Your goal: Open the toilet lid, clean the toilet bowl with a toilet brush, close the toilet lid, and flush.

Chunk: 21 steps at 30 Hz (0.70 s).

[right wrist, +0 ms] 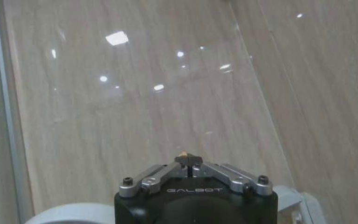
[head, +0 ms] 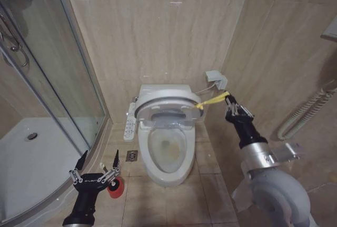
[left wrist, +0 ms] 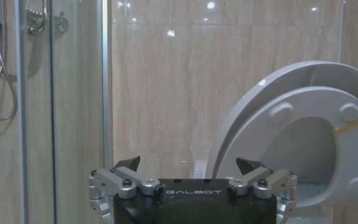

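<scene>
— Right gripper first: where is it, and what are its fingers doing?

— Up beside the raised toilet lid, on the robot's right of it, close to the corner of the tiled wall. Its fingers are pinched together on the yellow tag, which runs taut from the lid's edge to the fingertips. In the right wrist view the two fingers meet at the tip with a sliver of something yellowish caught between them.

— And the lid?

— Lifted well off the bowl and tilted back toward the wall, though not flat against it. The ring-shaped seat is up with it (the left wrist view shows both raised, seat in front of lid).

— So the toilet bowl is exposed?

— Yes. The toilet bowl is open to the head camera, with yellowish staining inside, and the white button panel juts out on the robot's left of it.

— What about the left gripper?

— Left gripper sits low, near the shower enclosure, fingers spread wide and holding nothing. The round red holder stands on the floor just beside its fingertips; I can't make out the toilet brush itself.
</scene>
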{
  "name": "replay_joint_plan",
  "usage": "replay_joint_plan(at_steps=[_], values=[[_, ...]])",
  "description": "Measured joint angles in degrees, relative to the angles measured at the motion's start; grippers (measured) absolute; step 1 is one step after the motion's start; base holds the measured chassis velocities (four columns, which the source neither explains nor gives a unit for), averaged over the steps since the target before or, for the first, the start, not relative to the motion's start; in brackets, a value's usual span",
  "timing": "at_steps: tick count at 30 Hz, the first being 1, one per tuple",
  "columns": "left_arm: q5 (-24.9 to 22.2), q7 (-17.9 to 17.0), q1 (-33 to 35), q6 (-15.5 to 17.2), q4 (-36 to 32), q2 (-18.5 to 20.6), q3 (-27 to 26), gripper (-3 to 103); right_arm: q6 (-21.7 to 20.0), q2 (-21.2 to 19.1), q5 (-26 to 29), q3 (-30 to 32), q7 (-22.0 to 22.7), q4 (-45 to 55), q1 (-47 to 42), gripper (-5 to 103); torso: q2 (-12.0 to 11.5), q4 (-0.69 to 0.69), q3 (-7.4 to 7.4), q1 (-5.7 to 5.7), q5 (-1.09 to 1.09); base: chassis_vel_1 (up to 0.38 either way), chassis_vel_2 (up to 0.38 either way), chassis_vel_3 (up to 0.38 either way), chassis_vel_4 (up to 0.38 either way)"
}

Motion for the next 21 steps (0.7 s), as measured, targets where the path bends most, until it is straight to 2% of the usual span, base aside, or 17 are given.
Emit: replay_joint_plan(at_steps=[2,10,21], values=[[0.0,0.0,0.0,0.0,0.0,0.0,0.0,100,-0.2,-0.4,2.4,0.0,1.3,-1.1,2.4,0,0.0,0.0,0.0,-0.01,0.01,0.0,0.0,0.0,0.0],[0.0,0.0,0.0,0.0,0.0,0.0,0.0,100,-0.4,0.9,5.5,-0.9,3.3,-5.8,9.9,0,0.0,0.01,-0.01,-0.01,0.0,0.0,0.0,0.0,0.0],[0.0,0.0,0.0,0.0,0.0,0.0,0.0,100,1.9,2.0,5.7,-1.0,3.8,-9.7,14.0,0,0.0,0.03,-0.01,-0.01,0.0,0.0,0.0,0.0,0.0]])
